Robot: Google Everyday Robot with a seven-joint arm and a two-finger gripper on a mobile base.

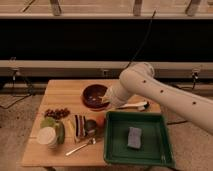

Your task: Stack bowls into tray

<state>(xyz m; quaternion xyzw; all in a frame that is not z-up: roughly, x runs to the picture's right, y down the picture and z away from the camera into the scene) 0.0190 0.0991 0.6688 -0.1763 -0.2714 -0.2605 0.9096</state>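
The dark maroon bowl [94,96] is over the middle of the wooden table [65,90], just beyond the tray's far left corner. My gripper [106,99] is at the bowl's right rim, shut on it, with the white arm reaching in from the right. The dark green tray [116,145] stands at the table's front right and holds a grey sponge [134,137]. A small orange round thing [100,120] lies just left of the tray; I cannot tell whether it is the orange bowl.
A white-handled utensil [132,105] lies behind the tray. On the left are dark grapes [57,112], green items [54,125], a white-lidded container [47,136], a striped object [80,122] and a spoon [80,146].
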